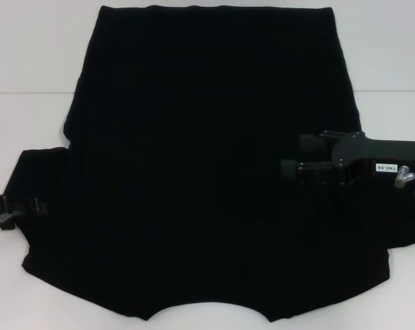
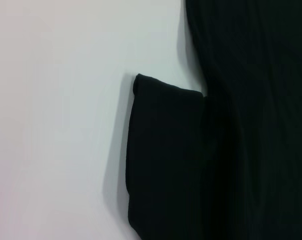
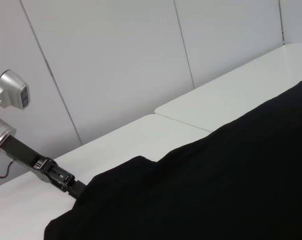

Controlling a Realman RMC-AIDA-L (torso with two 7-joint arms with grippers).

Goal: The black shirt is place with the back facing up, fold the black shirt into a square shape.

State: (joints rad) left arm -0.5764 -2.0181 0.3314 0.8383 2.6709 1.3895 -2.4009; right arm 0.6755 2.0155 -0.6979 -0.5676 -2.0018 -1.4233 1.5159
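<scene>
The black shirt [image 1: 207, 165] lies flat on the white table [image 1: 28, 55], plain side up, with its hem at the far end and its neck opening at the near edge. Its left sleeve [image 1: 45, 175] sticks out sideways and also shows in the left wrist view, the sleeve [image 2: 166, 160] lying beside the shirt body [image 2: 256, 120]. My left gripper [image 1: 32, 205] is low at the outer edge of that sleeve; the right wrist view shows this gripper [image 3: 73, 186] meeting the cloth edge. My right gripper [image 1: 300, 154] hovers over the shirt's right side, open, pointing inward.
Bare white table [image 2: 55, 125] surrounds the shirt on the left and far sides. A seam between two table tops [image 3: 181, 122] runs behind the shirt. Pale wall panels [image 3: 120, 65] stand beyond the table.
</scene>
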